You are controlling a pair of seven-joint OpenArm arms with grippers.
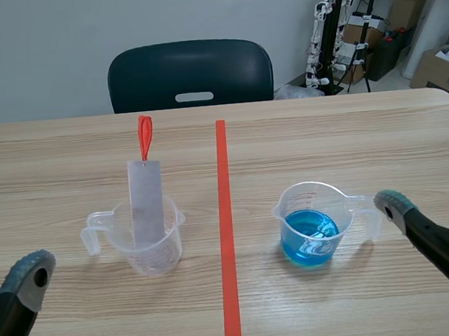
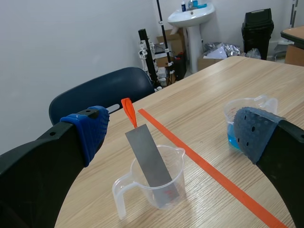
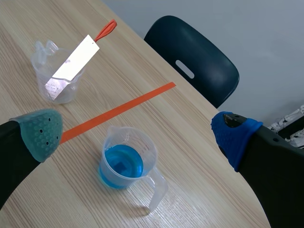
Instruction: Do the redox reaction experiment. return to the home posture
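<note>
A clear beaker [image 1: 143, 239] stands left of the orange-red tape line. A grey metal strip [image 1: 146, 200] with an orange-red loop on top leans inside it. Right of the line stands a second clear beaker [image 1: 314, 225] holding blue liquid. My left gripper [image 1: 28, 278] hovers at the near left, well short of the strip's beaker [image 2: 154, 185]. In the left wrist view its fingers [image 2: 90, 130] are wide apart, holding nothing. My right gripper [image 1: 393, 204] is just right of the blue beaker's [image 3: 127, 161] handle. Its fingers [image 3: 42, 133] are open and hold nothing.
A dark blue chair [image 1: 190, 74] stands behind the table's far edge. Beyond the table's far right corner stand stands, boxes and a white basin pedestal [image 1: 438, 0]. The table's right end is rounded.
</note>
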